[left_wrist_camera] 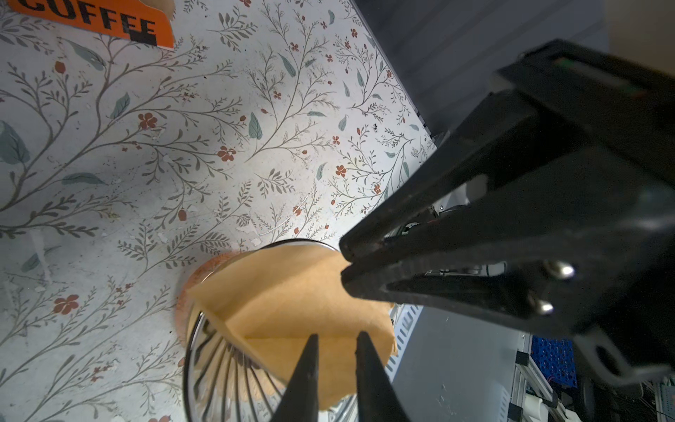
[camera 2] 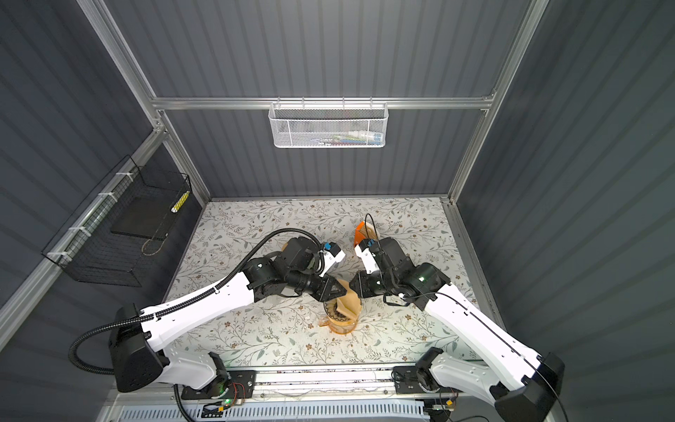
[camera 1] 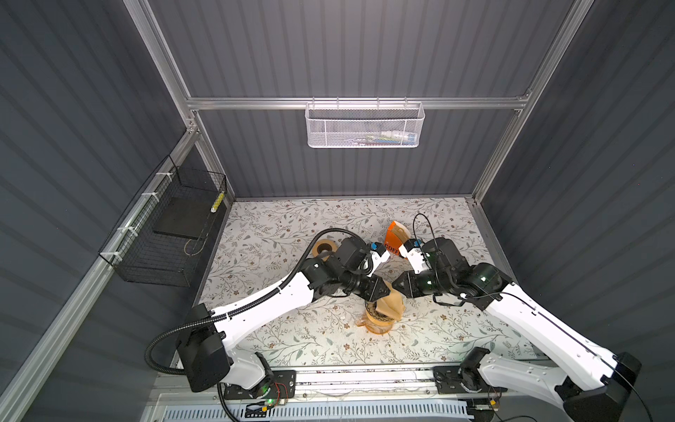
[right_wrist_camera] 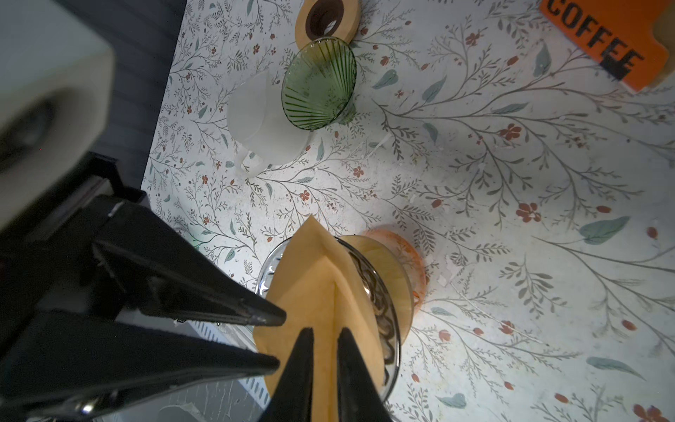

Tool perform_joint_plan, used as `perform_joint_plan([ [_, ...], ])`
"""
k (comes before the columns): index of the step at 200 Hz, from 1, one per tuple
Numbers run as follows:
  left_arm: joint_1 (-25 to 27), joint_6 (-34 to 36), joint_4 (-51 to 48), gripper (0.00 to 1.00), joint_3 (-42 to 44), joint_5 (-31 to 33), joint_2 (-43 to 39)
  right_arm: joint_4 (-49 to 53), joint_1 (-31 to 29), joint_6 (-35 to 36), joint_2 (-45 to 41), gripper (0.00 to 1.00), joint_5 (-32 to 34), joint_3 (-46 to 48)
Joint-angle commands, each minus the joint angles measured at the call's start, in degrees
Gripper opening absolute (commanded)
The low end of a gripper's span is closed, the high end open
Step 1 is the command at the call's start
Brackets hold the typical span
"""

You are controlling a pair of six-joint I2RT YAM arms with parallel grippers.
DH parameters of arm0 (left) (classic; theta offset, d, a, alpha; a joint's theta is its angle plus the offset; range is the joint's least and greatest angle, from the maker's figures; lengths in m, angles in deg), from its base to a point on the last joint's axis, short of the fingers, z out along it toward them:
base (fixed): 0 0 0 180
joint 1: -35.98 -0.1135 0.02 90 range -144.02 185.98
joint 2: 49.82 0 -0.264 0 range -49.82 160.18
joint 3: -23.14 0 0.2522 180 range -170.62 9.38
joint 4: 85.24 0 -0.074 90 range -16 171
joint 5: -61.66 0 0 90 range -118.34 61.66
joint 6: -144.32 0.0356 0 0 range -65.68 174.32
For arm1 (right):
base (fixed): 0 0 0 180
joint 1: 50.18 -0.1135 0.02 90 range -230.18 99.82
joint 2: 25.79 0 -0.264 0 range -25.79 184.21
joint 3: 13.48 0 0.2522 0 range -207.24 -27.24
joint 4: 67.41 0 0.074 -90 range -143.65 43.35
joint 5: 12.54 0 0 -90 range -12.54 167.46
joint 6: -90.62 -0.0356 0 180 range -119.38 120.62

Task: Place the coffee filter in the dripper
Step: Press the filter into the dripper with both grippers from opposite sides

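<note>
The floral-covered table (camera 1: 274,234) fills the floor of the booth, and the left arm (camera 1: 263,303) and right arm (camera 1: 540,321) reach in from the near edge to meet over its middle. A black wire basket (camera 1: 153,263) hangs on the left wall and a white mesh basket (camera 1: 339,128) on the back rail. Behind the wrists stands an orange coffee box (camera 1: 394,237). The right wrist view shows a white pitcher (right_wrist_camera: 263,124) just beside a green dripper (right_wrist_camera: 319,84) lying tilted, with a wooden ring (right_wrist_camera: 327,18) past them. Near the middle of the table, the clear dripper (camera 1: 378,321) stands upright on its orange base. The coffee filter (camera 1: 392,305) has its point down inside it, while its upper part sticks out above the rim (still partly folded, not spread against the wall). The right gripper (right_wrist_camera: 325,330) is nearly closed, its fingers above the filter, holding nothing. The left gripper (left_wrist_camera: 338,336) stands narrow at the filter's other edge, paper showing between its fingertips (right_wrist_camera: 285,317); I cannot tell whether it clamps.
</note>
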Motion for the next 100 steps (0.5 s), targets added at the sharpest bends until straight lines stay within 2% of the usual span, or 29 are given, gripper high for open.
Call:
perform_joint_plan([
  [1,0.11,0.54,-1.87,0.20,1.33,0.10,-1.87,-1.67,-0.03,-0.56,1.45,0.15,-2.40,0.68],
  [100,0.17,-0.08,-2.11,0.20,4.15,1.61,-3.90,-1.55,-1.26,-0.82,3.59,0.15,-2.36,1.82],
])
